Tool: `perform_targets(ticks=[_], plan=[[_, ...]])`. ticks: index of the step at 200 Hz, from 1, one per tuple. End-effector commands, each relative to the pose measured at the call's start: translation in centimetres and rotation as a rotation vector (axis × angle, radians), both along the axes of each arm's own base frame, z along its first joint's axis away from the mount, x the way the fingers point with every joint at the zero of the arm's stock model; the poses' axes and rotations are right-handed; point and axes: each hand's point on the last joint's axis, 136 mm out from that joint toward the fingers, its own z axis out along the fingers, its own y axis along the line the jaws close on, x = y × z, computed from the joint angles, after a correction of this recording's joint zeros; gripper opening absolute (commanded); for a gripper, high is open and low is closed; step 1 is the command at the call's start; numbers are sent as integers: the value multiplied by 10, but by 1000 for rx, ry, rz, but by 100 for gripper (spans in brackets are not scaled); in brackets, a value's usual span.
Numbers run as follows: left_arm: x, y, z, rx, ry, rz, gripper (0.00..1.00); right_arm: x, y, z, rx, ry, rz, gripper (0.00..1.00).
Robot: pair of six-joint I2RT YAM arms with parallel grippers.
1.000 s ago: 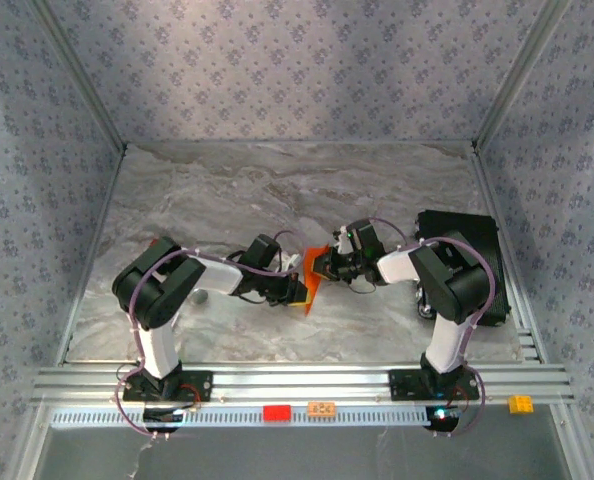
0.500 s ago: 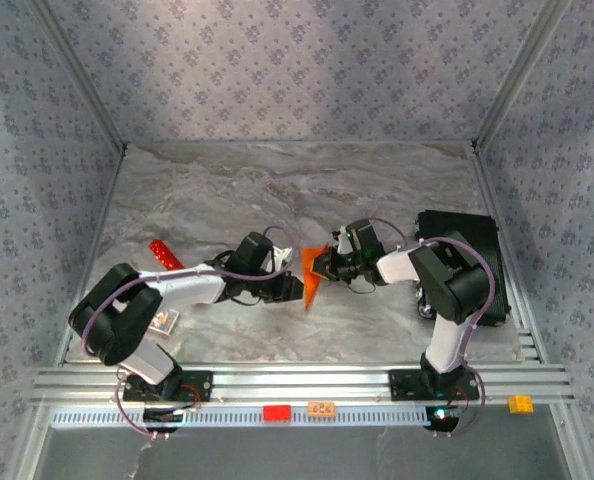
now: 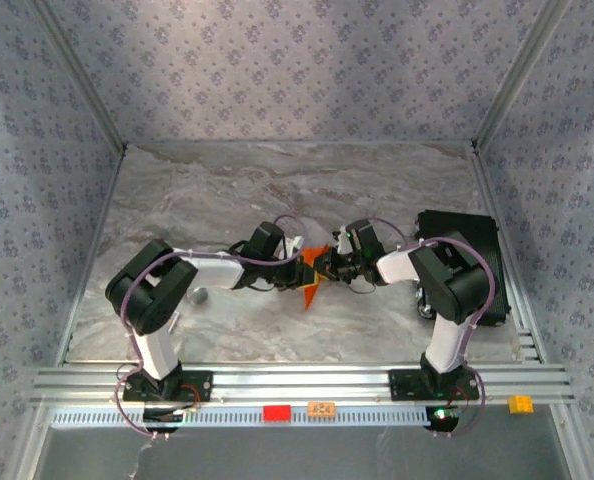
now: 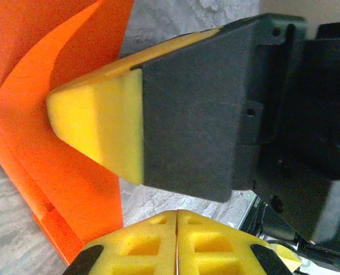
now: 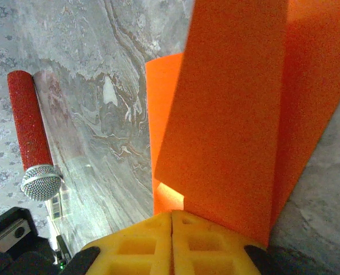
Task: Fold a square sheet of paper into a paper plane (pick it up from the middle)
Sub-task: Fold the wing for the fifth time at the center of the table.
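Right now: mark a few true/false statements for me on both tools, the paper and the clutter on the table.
1. The left tool and the right tool are both shut. True.
2. The orange paper lies flat on the table. False: it is folded and bowed, and the right tool appears to be pinching it.
3. A red cylinder with a grey mesh tip lies on the table. True.
4. The black box sits beside the left arm. False: it is on the right arm's side of the table.
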Motion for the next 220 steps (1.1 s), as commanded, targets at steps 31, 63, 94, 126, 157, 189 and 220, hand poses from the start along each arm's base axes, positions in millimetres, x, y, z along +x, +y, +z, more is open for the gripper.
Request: perform_targets(ticks=[31,63,94,126,157,189,220], plan=[[-5,0,-20,12,93,-15,6,-23,-24,-56,-180,125,-43,10],[-18,6,-35,29,150,-17,5,-24,-24,-56,-181,126,-43,10],[-28,8,-41,43,175,-27,4,-24,-26,-57,-187,127,-46,10],[-38,8,-46,49,198,-48,4,-24,-26,-58,-189,129,-47,10],[-50,9,-47,48,204,-71,4,-25,-27,-58,-195,131,-50,10],[-52,12,-41,41,188,-71,3,-25,-28,-59,-197,132,-52,10],[-55,11,-33,33,171,-88,4,-25,-28,-59,-197,133,-52,10]])
